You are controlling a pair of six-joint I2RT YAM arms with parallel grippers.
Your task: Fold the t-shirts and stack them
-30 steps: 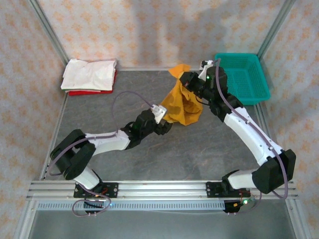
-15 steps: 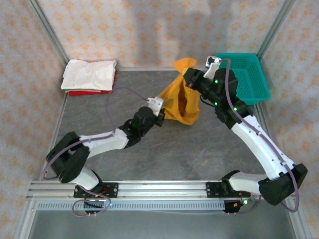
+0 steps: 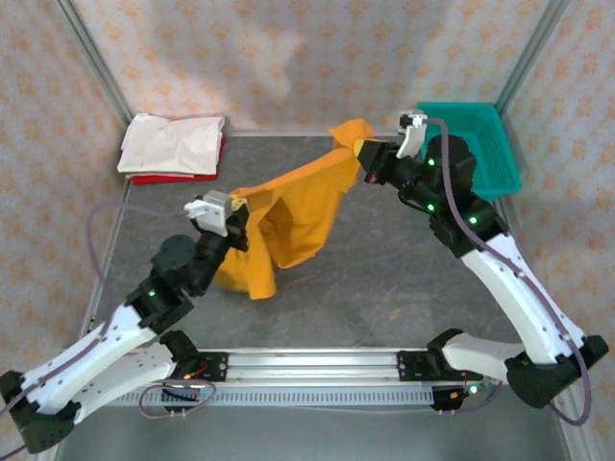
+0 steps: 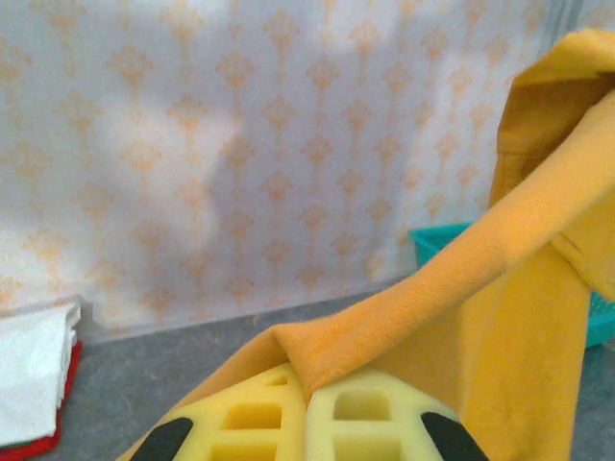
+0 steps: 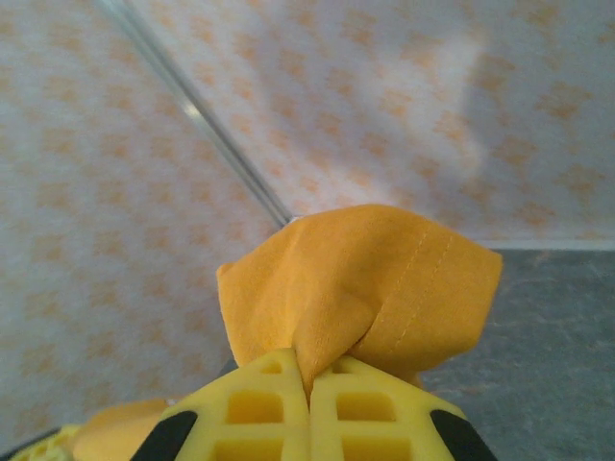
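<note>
1. The left end effector [image 3: 235, 206] sits over the left-centre of the worktop [image 3: 384, 288]. Its fingers are together, clamped on an edge of the orange t-shirt [image 3: 288, 206]. In the left wrist view the yellow pads [image 4: 259, 418] meet w/ a ridge of cloth pinched at the seam of the left end effector [image 4: 307, 394].

2. The right end effector [image 3: 365, 154] sits near the far edge of the worktop, right of centre, just beside the teal basket [image 3: 480, 154]. Its fingers are together, clamped on another part of the same shirt. In the right wrist view a bunch of orange t-shirt [image 5: 375, 279] sticks out past the tips of the right end effector [image 5: 309, 384].

3. The orange t-shirt [image 4: 500, 317] is held up off the worktop, pulled into a diagonal band btwn both end effectors. The rest hangs below the band, approx. mid-worktop. Contact of the lowest folds w/ the surface can't be confirmed.

4. The white t-shirt [image 3: 173, 142] lies folded on top of the red t-shirt [image 3: 159, 179] at the far left corner.

5. The basket stands at the far right corner.
</note>
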